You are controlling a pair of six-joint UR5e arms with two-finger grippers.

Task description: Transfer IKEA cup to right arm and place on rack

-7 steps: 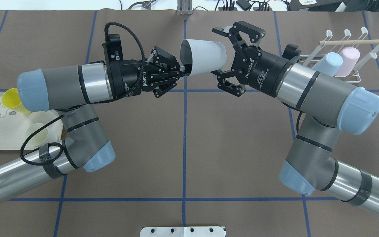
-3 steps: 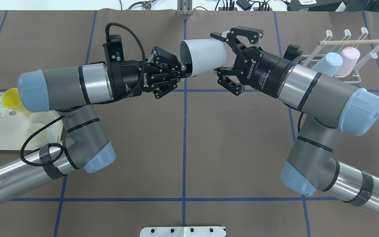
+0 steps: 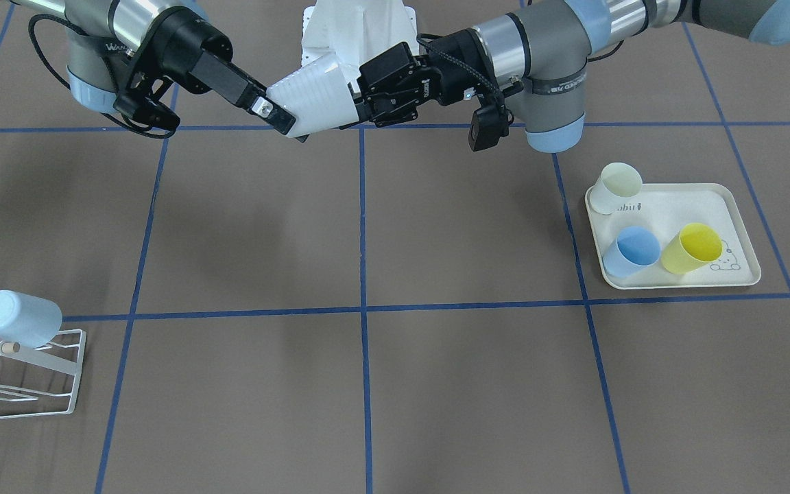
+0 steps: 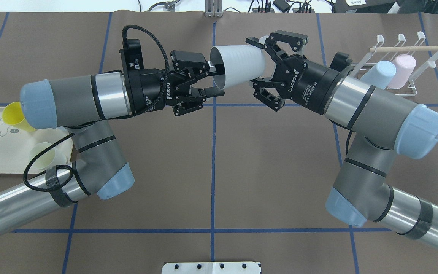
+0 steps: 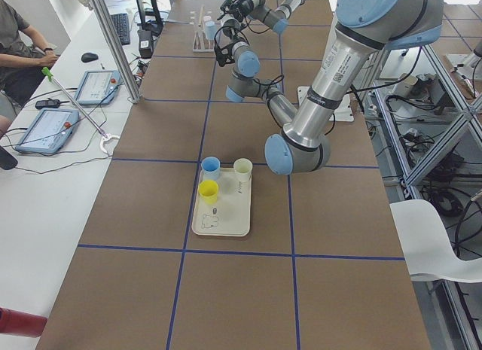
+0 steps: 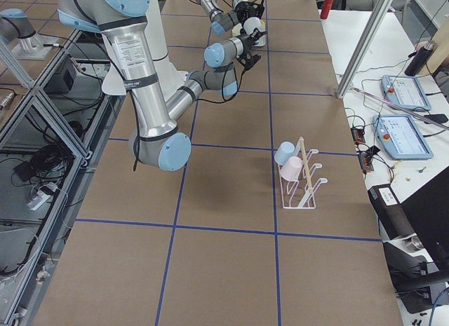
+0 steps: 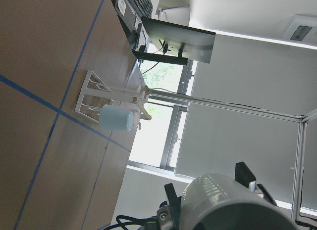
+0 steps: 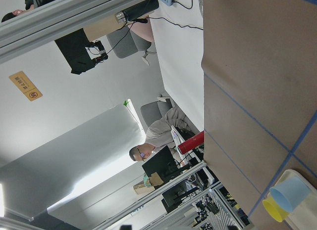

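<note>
The white ribbed IKEA cup [image 4: 238, 66] hangs on its side above the table's far middle, its mouth toward the left arm. My right gripper [image 4: 255, 61] is shut on its base end, one finger on each side. My left gripper [image 4: 216, 80] is open, its fingers spread either side of the cup's rim wall. In the front view the cup [image 3: 313, 96] sits between the right gripper [image 3: 285, 103] and the left gripper [image 3: 367, 92]. The left wrist view shows the cup [image 7: 228, 205] close up. The white wire rack [image 4: 413, 89] with its wooden dowel stands at the far right.
A light blue cup [image 4: 380, 74] and a pink cup [image 4: 403, 70] hang on the rack. The cream rabbit-print tray [image 3: 676, 281] at the robot's left holds a yellow [image 3: 693, 247], a blue [image 3: 633, 250] and a cream cup [image 3: 618, 186]. An operator sits beside the table [image 5: 19, 53].
My right gripper has closed on the cup's base end. My left gripper has opened and let go of the cup's rim. The cup has shifted slightly right.
</note>
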